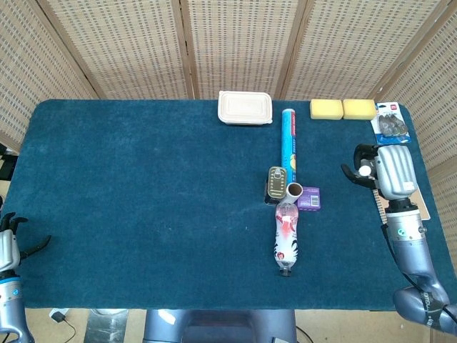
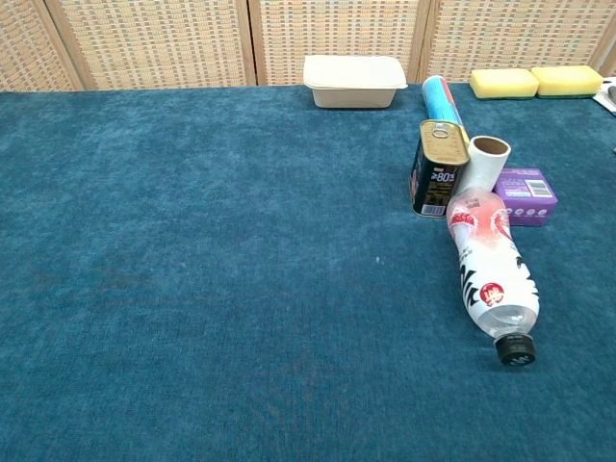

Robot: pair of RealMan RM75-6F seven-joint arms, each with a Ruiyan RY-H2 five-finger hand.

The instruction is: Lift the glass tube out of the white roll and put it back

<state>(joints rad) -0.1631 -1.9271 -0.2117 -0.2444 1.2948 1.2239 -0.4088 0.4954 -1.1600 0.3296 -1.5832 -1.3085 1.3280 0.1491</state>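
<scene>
Head view shows my right hand point(image 1: 386, 171) raised over the table's point(image 1: 143, 214) right edge, well apart from the cluster of things in the middle; its fingers are curled in, and something small and pale sits at the fingertips (I cannot tell whether that is the glass tube or part of the hand itself), so its grip I cannot tell. My left hand point(image 1: 8, 246) hangs off the near left corner with fingers spread, holding nothing. The white roll point(image 1: 294, 191) stands upright with its mouth facing up, just beside the tin can point(image 1: 276, 184) on one side and the purple box point(image 1: 310, 198) on the other; from the chest view its opening point(image 2: 491, 148) looks hollow, no tube visible in it. A plastic bottle point(image 2: 491, 269) lies on its side, base touching the roll, black cap toward me; a blue tube point(image 1: 288, 141) lies behind the can; a cream lidded container point(image 1: 245, 107) and two yellow sponges point(image 1: 343, 108) sit along the far edge.
</scene>
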